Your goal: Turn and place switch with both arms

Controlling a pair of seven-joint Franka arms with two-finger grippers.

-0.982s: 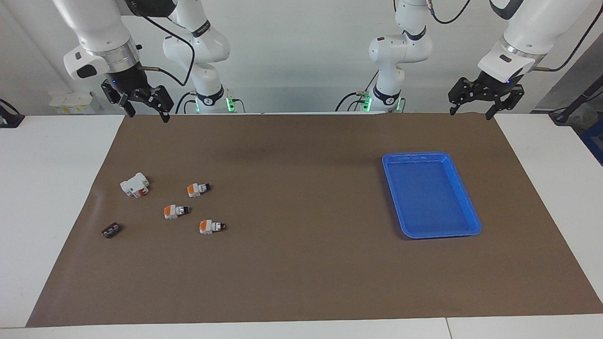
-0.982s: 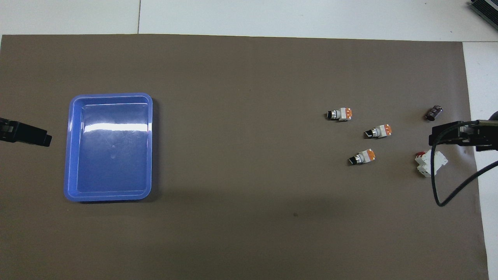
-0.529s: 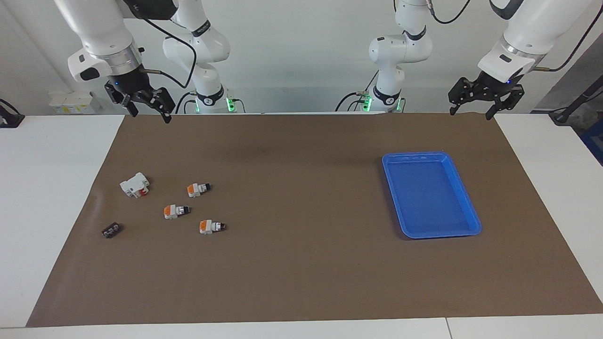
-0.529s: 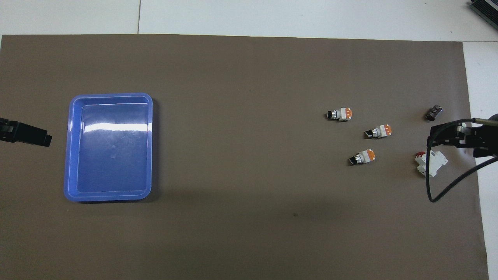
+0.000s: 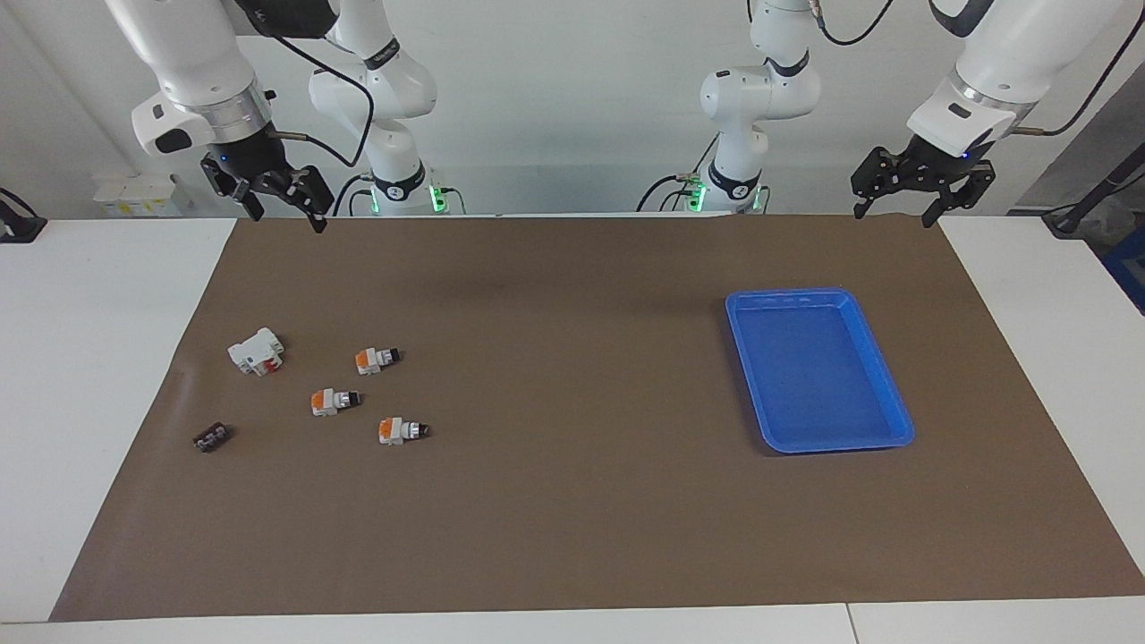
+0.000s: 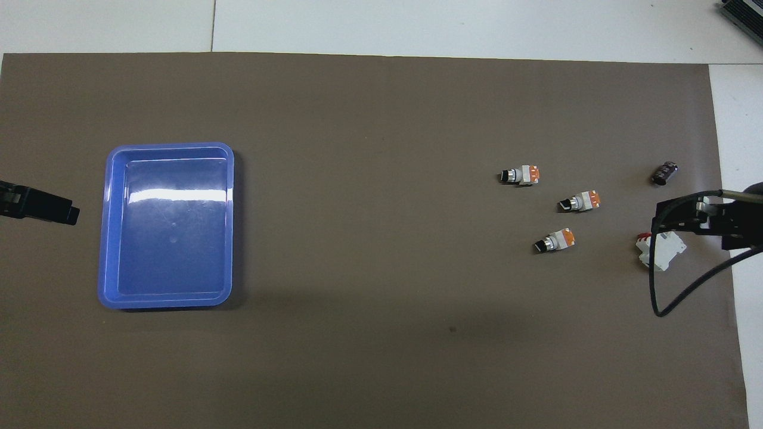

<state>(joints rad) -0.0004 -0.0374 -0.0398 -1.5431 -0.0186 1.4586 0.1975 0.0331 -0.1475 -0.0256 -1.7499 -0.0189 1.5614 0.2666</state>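
A broad sheet of matte brown paper (image 5: 572,501) covers most of the white counter (image 5: 98,358), leaving bare white strips at both ends and along the edge farthest from the robots. A plain pale wall (image 5: 572,98) stands at the robots' backs, and small green lights (image 5: 436,198) glow at the two arm bases.

Toward the right arm's end of the counter lie three small switches, each with an orange end, a white middle and a black-and-silver knob tip. The one nearest the robots (image 5: 376,360) lies beside a larger white block with a red part (image 5: 256,351), which is closer to that end of the counter. The middle switch (image 5: 334,401) and the farthest switch (image 5: 401,430) lie a little apart from it, all three on their sides with knobs pointing toward the counter's middle. A tiny black piece (image 5: 211,437) lies alone near the paper's edge.

A shallow blue plastic tray (image 5: 894,394) lies toward the left arm's end, with nothing in it.

The right claw (image 5: 279,204), black with two fingers, hangs in the air over the paper's edge at its own end, spread wide and holding nothing. The left claw (image 5: 899,197) hangs over the paper's edge at its own end, likewise spread wide and holding nothing.
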